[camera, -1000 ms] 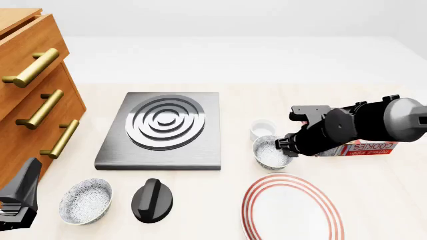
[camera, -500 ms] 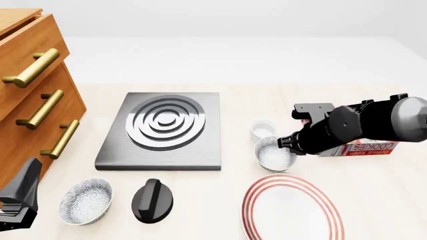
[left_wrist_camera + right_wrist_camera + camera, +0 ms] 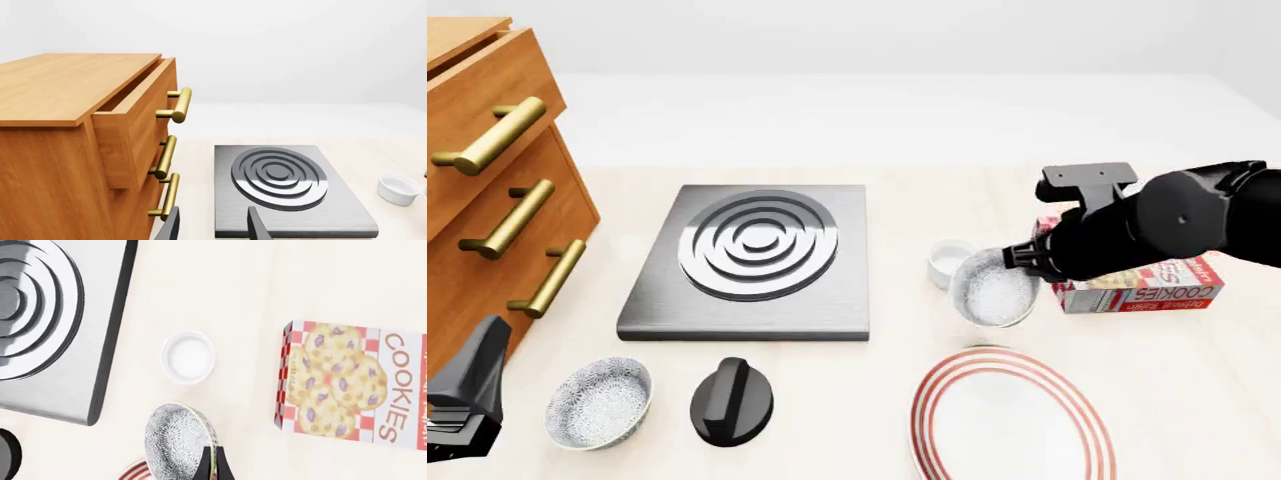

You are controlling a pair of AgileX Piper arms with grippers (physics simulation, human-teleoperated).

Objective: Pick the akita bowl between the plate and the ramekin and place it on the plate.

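The akita bowl (image 3: 993,291) hangs tilted above the table, its speckled inside facing the front camera. My right gripper (image 3: 1020,261) is shut on its rim. In the right wrist view the bowl (image 3: 177,439) shows its pale speckled inside, with the fingers (image 3: 212,466) pinching its edge. The ramekin (image 3: 949,259) (image 3: 189,357) stands just left of and behind the bowl. The red-ringed plate (image 3: 936,402) lies nearer the front edge, below the bowl. My left gripper (image 3: 213,227) is open at the table's front left (image 3: 463,398), holding nothing.
A look-alike speckled bowl (image 3: 598,402) and a black knob (image 3: 731,400) sit front left. A grey burner slab (image 3: 754,262) lies mid-table. A cookies box (image 3: 1144,286) stands right of the held bowl. A wooden drawer cabinet (image 3: 494,210) fills the left side.
My right gripper has risen and moved right and back with the bowl. The bowl has left the table and tipped up. The left arm has not moved.
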